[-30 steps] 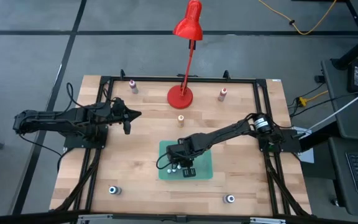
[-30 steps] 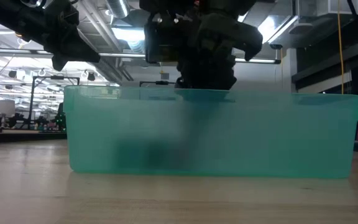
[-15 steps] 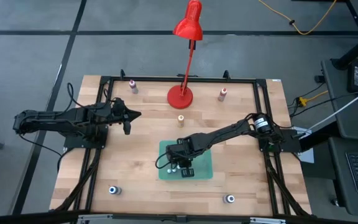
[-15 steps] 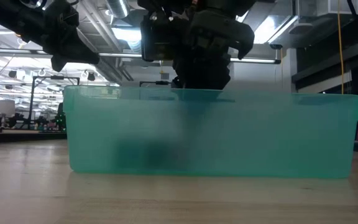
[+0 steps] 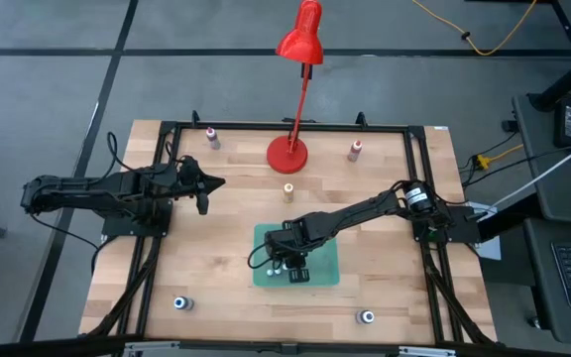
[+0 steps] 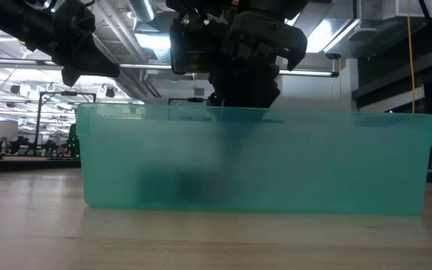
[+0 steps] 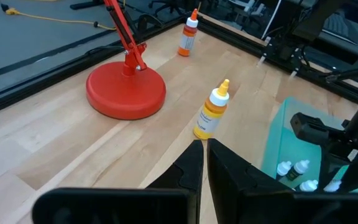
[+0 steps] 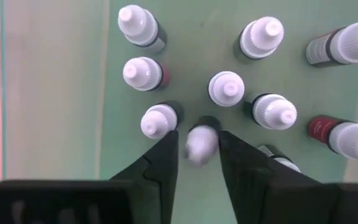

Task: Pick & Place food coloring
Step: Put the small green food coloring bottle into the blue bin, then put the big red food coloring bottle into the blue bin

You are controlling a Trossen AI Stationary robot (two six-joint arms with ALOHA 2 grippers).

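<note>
Standing upright in tray (image 8: 55, 93), food coloring (image 8: 201, 142)

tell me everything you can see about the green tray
The green tray is a shallow rectangular bin of translucent teal plastic with low upright walls. It sits flat on the wooden table, toward the front of the middle. Several small white-capped food coloring bottles stand on its floor. The right gripper hangs over them, its fingers on either side of one cap.

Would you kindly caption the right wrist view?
Right gripper straddles one white-capped bottle among others standing in the green tray.
</note>
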